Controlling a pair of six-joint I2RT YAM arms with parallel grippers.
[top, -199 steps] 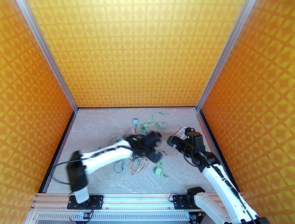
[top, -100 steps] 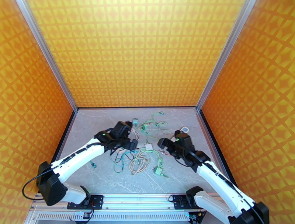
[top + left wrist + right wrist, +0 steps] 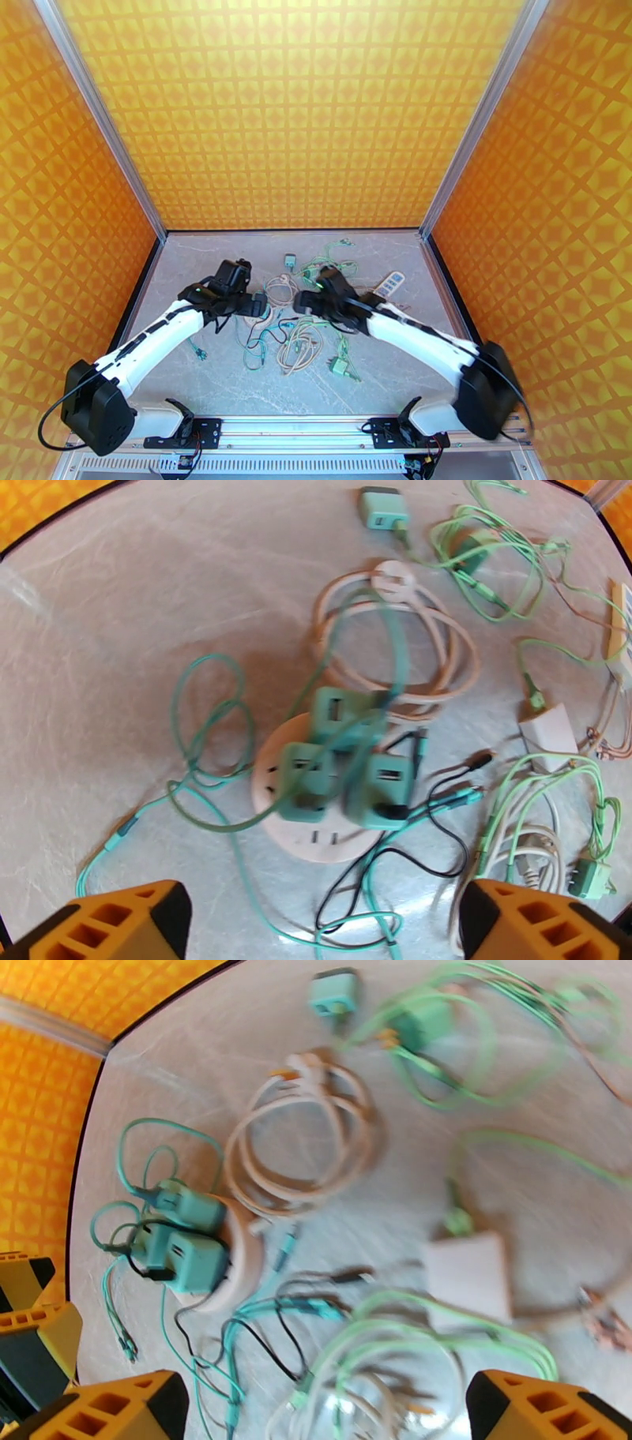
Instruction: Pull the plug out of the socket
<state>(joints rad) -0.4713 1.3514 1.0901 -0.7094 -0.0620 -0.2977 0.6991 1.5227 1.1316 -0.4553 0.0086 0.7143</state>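
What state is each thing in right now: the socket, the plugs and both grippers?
round white socket: lying flat, three plugs in it.
three teal plugs: all seated in the socket, none pulled yet.
loose teal adapter: unplugged, lying apart on the far side.
left gripper: open, above the socket, holding nothing.
right gripper: open, holding nothing.

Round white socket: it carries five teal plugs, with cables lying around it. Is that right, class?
No. The left wrist view shows three teal plugs on the round white socket, not five; cables do lie around it.
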